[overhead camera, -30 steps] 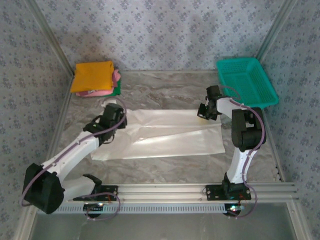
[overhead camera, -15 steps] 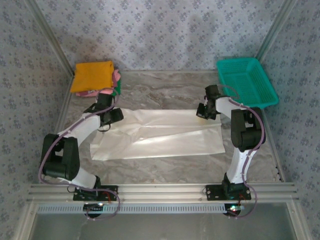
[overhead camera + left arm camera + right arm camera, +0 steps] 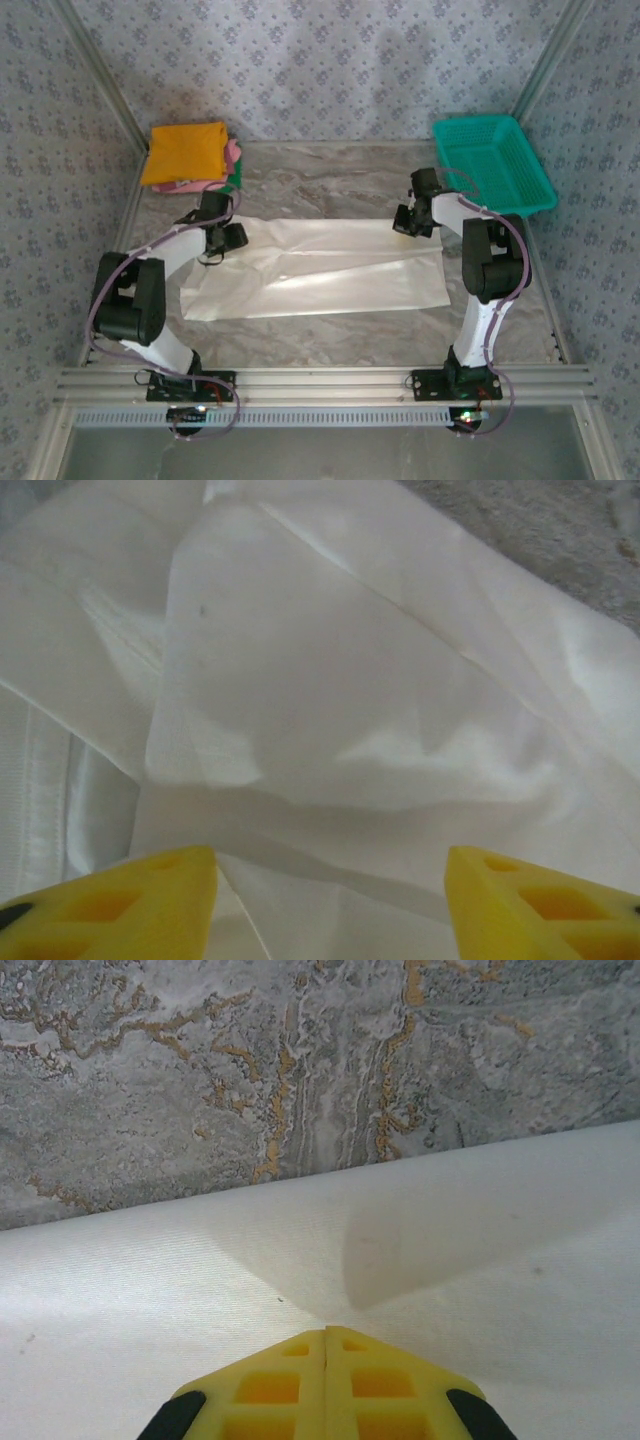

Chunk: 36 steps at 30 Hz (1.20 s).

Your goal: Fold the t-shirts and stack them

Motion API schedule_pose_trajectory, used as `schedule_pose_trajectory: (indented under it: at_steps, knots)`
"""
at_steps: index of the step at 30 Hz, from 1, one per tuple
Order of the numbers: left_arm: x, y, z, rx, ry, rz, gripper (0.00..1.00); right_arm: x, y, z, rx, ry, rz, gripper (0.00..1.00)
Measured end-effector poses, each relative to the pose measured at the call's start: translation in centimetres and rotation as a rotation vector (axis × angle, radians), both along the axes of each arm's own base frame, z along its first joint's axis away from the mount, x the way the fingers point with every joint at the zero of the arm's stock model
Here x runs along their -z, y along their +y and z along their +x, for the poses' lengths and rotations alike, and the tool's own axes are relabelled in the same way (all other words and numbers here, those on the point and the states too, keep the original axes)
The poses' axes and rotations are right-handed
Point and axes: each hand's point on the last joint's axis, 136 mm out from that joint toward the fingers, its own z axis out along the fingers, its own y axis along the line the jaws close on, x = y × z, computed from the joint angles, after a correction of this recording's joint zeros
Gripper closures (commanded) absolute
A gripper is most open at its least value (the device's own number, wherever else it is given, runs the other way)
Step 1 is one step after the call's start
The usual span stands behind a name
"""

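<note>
We see left end effector (image 3: pixel 330 880) spread over white t-shirt (image 3: pixel 320 270) at its 10 o'clock corner; right end effector (image 3: pixel 327 1345) pressed together at 2 o'clock edge, pinch unclear.

The white t-shirt (image 3: pixel 320 265) at centre is plain and faintly sheer. At 10 o'clock an orange shirt (image 3: pixel 183 152) tops a pink shirt (image 3: pixel 190 186) and a green shirt (image 3: pixel 236 181). The mesh basket (image 3: pixel 492 165) at 2 o'clock is teal. The table (image 3: pixel 200 1080) is grey marble with gold veins. The walls (image 3: pixel 320 60) are pale blue with small flowers. The fingers (image 3: pixel 325 1385) are yellow.
</note>
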Motion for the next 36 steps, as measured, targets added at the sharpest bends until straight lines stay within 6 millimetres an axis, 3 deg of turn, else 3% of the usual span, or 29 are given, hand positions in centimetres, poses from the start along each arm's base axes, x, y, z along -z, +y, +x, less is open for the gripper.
schedule_pose_trajectory:
  at_steps: [3, 5, 8, 14, 22, 25, 30, 32, 36]
  knots:
    - [0.6, 0.1, -0.1, -0.001, 0.016, 0.012, 0.67, 0.0, 0.0, 0.0, -0.002, 0.0, -0.001, 0.93]
    - [0.6, 0.0, -0.1, 0.004, 0.015, 0.022, 0.81, 0.0, -0.1, 0.0, -0.002, 0.0, 0.002, 0.93]
    - [0.6, -0.2, -0.2, 0.015, 0.014, 0.031, 0.9, 0.0, -0.2, 0.0, -0.002, 0.0, 0.002, 0.92]
    - [0.2, -0.4, -0.4, 0.024, 0.003, 0.07, 0.95, 0.0, -0.5, 0.0, 0.001, 0.002, 0.002, 0.92]
    - [-2.5, -0.5, -1.3, 0.029, -0.062, 0.114, 0.99, 0.0, -0.4, 0.0, -0.002, 0.003, 0.005, 0.91]
    - [-2.5, 0.1, -2.3, 0.012, -0.064, 0.134, 0.98, 0.0, -0.4, 0.0, -0.002, 0.004, 0.008, 0.91]
    - [-0.7, 1.1, -4.5, -0.024, -0.024, 0.186, 0.9, 0.1, -0.3, 0.0, -0.004, 0.006, 0.013, 0.9]
    - [-0.3, 1.0, -5.6, -0.023, -0.018, 0.21, 1.0, 0.1, -0.3, 0.0, -0.005, 0.009, 0.014, 0.9]
    - [-1.4, 0.4, -7.2, -0.018, -0.071, 0.224, 0.96, 0.2, -0.3, -0.1, -0.005, 0.013, 0.014, 0.89]
